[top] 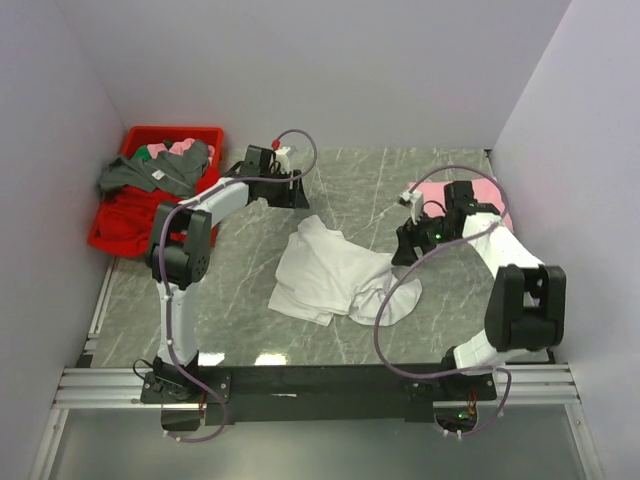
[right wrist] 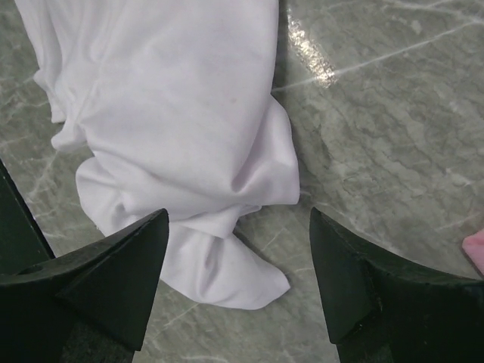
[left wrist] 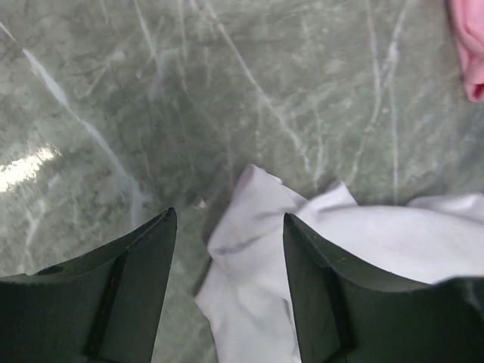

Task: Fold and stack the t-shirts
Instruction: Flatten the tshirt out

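White t-shirt [top: 325,270] lies crumpled and unfolded mid-table, bunched into loose layers, one sleeve trailing toward the right arm's side; no neat fold visible anywhere on it; neck label not visible in these views. Pink t-shirt [top: 488,188] sits at the far right of the table [top: 350,180], partly hidden behind the right arm, well apart from the white one; looks compact, but how neatly it is folded I can't tell.

Left end effector [left wrist: 228,215] hovers over the far corner of the white shirt, jaws spread moderately wide, nothing clamped; the cloth corner shows on the table between and beyond the fingers. Right end effector [right wrist: 238,214] hangs above the sleeve end, jaws wide apart, nothing held; cloth lies bunched below it.

Step in hand, my read: start of folding the white shirt, both arms lining up for a two-corner pick; stacking not begun. Next move calls for each arm to drop onto a cloth edge, pinch a single layer if possible, then lift and spread the shirt flat before any fold; the bunched layers make grabbing too much cloth likely.

Red bin [top: 172,131] at the far left holds a grey garment [top: 150,175] and other clothes; not involved now.
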